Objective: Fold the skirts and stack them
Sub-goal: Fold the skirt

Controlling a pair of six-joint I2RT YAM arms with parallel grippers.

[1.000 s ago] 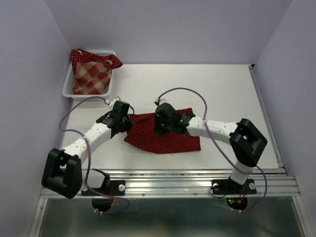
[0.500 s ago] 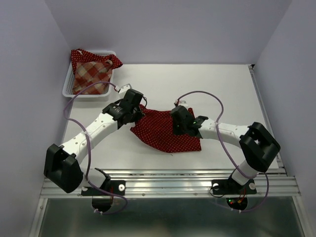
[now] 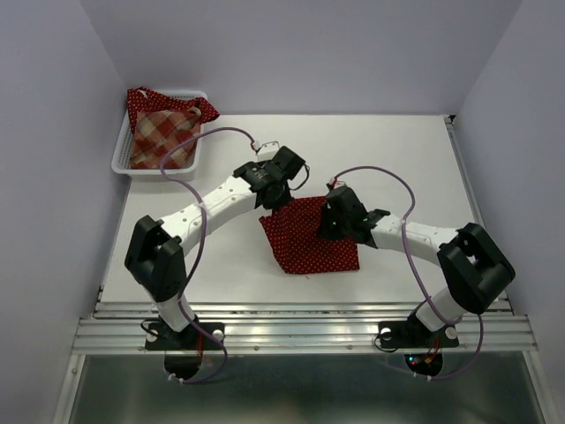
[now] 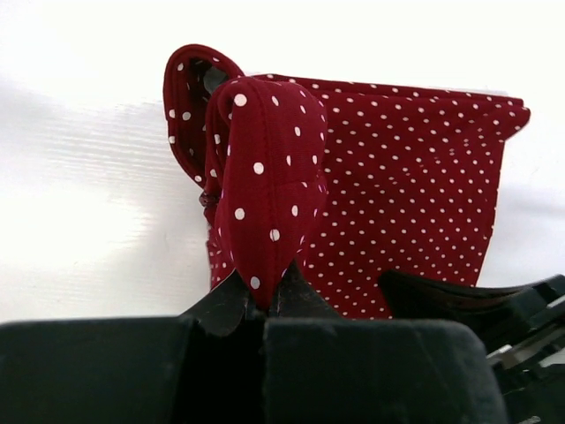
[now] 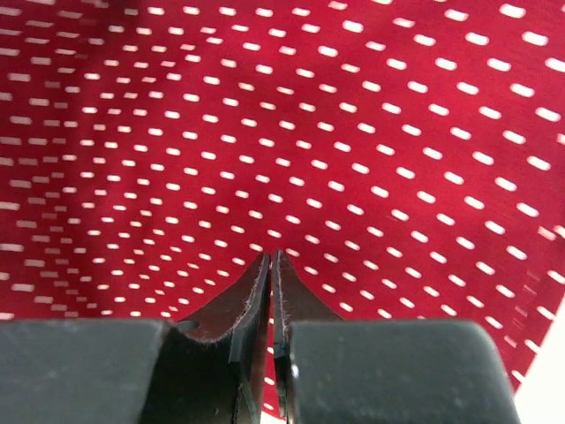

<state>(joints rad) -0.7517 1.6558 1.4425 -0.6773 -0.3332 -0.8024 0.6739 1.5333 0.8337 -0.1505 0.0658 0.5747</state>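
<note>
Left claw (image 4: 265,299) swung right | pinching polka-dot skirt (image 4: 415,177) edge | right claw (image 5: 271,261) clenched atop it

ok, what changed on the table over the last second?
The left gripper, shut on the left edge of the dark red polka-dot cloth skirt, swept right, folding it over and narrowing it. The right gripper, shut, slid right over the cloth. The white plastic mesh basket and its red-and-tan plaid skirt are unchanged.

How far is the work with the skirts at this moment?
Done: no folded stack is visible. In hand: the left tool pinches a raised edge of the dotted skirt; the right tool is shut above it. Left: the plaid skirt and a second dotted skirt lie in the basket.
</note>
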